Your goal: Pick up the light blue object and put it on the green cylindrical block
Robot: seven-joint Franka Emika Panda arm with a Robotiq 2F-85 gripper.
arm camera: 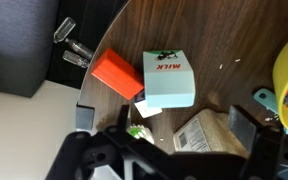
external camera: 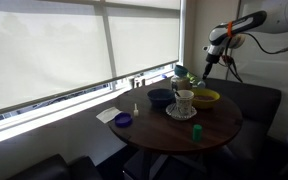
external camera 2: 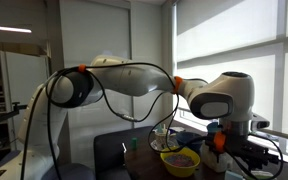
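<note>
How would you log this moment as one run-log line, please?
stage: pre-grasp | gripper: open, empty | light blue object: on table, beside orange block | green cylindrical block: bare

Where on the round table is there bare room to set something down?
The widest bare wood on the table lies along the near edge, between the purple dish and the green cylinder. The far side is crowded: blue bowl, mug on its plate, yellow bowl, and the milk carton beside an orange block.

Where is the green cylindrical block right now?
In an exterior view, the green cylindrical block stands on the table, near its camera-side edge, just in front of the white mug.
</note>
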